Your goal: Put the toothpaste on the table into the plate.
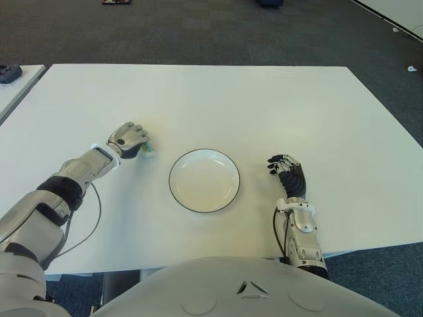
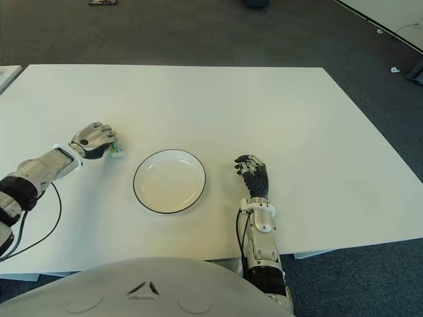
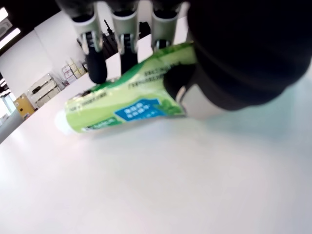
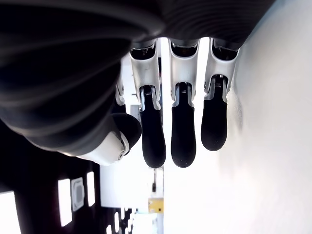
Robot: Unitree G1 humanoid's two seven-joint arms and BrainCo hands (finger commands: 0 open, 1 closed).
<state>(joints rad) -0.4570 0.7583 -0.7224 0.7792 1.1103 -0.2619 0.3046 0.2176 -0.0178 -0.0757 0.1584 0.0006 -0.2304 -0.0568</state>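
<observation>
White table [image 1: 264, 105]: the green toothpaste [image 3: 122, 105] is gripped by the curled left hand [image 1: 127, 139], left of the plate [image 1: 204, 180]; the right hand [image 1: 285, 169] is held relaxed, holding nothing.

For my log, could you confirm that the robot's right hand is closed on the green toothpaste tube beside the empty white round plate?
Not quite: the left hand holds the green toothpaste tube, as the left wrist view shows. The right hand holds nothing, on the other side of the empty white round plate.
</observation>
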